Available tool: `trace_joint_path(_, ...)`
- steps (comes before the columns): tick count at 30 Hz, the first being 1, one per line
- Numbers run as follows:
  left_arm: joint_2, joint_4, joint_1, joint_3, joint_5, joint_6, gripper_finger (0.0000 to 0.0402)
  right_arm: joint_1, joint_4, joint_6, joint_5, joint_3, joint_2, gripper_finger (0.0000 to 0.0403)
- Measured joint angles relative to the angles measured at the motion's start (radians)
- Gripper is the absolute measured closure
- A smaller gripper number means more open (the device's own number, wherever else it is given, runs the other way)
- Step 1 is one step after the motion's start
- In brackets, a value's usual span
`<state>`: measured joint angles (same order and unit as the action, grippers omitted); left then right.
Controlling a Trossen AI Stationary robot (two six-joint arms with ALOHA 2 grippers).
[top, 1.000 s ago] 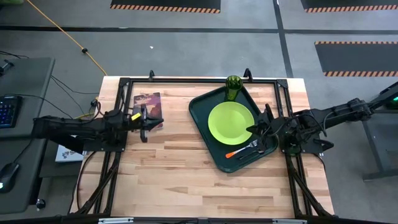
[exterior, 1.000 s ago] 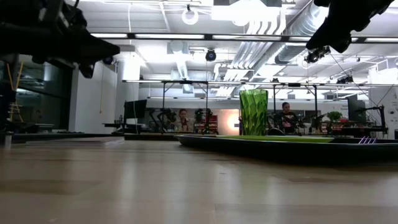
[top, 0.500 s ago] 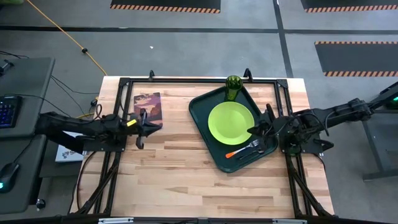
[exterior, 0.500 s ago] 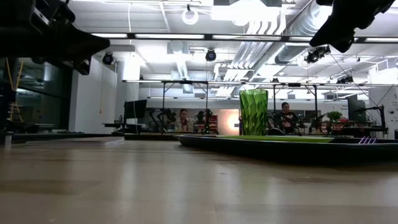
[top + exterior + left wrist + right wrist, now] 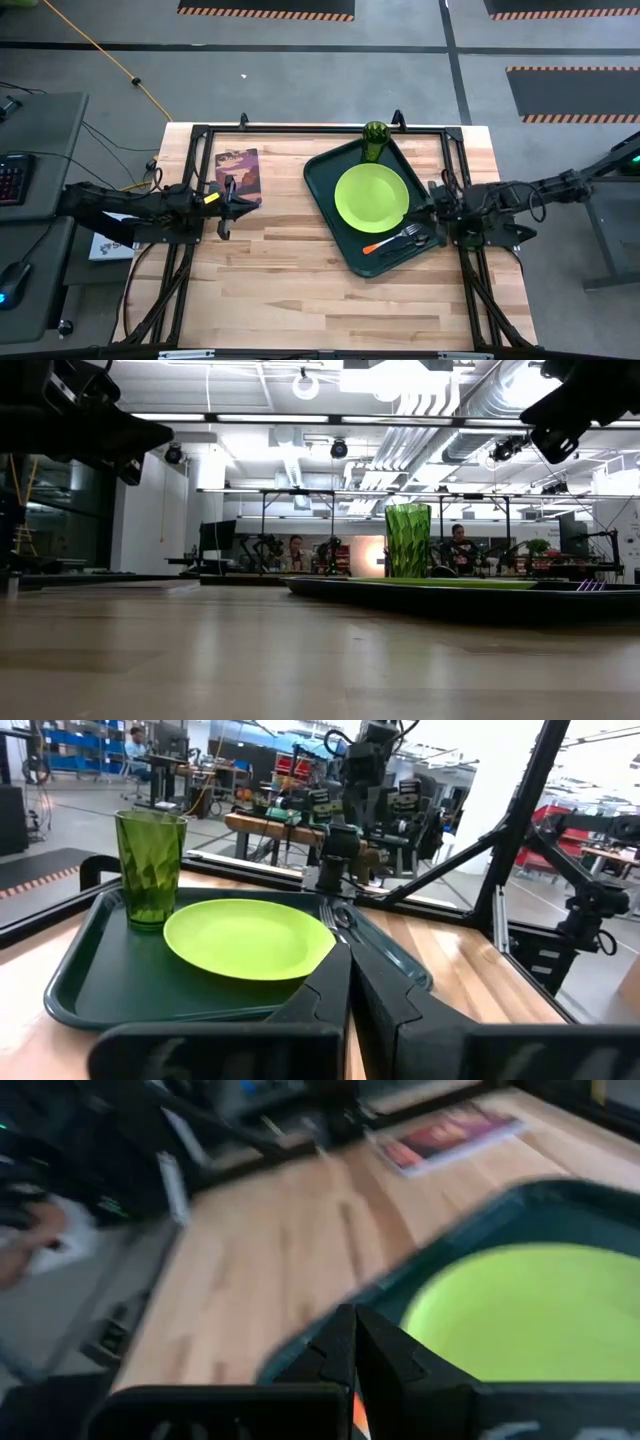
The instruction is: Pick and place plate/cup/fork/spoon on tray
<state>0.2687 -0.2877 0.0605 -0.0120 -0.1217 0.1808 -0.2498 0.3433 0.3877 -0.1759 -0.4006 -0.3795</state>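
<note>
The dark-green tray (image 5: 330,178) lies on the table's right half. On it rest the lime-green plate (image 5: 371,195), the green cup (image 5: 374,141) upright at its far corner, the orange-handled fork (image 5: 390,241) and the dark spoon (image 5: 406,248) beside it. My right gripper (image 5: 415,214) is shut and empty, above the tray's right rim. My left gripper (image 5: 245,199) is shut and empty, in the air at the table's left, beside a maroon book. In the left wrist view the shut fingers (image 5: 350,995) point at the tray (image 5: 100,990), the plate (image 5: 245,935) and the cup (image 5: 150,865).
A small maroon picture book (image 5: 238,171) lies flat at the far left of the table. A black frame (image 5: 300,130) runs along the table's far edge and sides. Bare wood lies between the book and the tray and along the near edge.
My right gripper has drawn back from above the plate's right edge toward the table's right edge, staying shut. My left gripper has pulled back a little toward the table's left edge. The tableware on the tray has kept still.
</note>
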Motion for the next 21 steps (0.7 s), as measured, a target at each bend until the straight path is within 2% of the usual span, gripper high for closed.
trace_joint_path(4, 0.000, 0.001, -0.001, 0.000, -0.001, 0.000, 0.0401, 0.090, -0.060, -0.077, 0.084, 0.056, 0.096, 0.0403)
trace_joint_path(10, 0.000, 0.004, -0.001, 0.000, -0.001, 0.000, 0.0401, 0.205, -0.052, -0.188, 0.161, 0.061, 0.158, 0.0403)
trace_joint_path(17, 0.001, 0.004, -0.001, 0.000, -0.001, 0.000, 0.0401, 0.218, -0.323, -0.239, 0.181, 0.242, 0.192, 0.0403)
trace_joint_path(21, 0.001, 0.004, -0.001, 0.000, -0.001, 0.000, 0.0401, 0.218, -0.383, -0.251, 0.180, 0.322, 0.199, 0.0403)
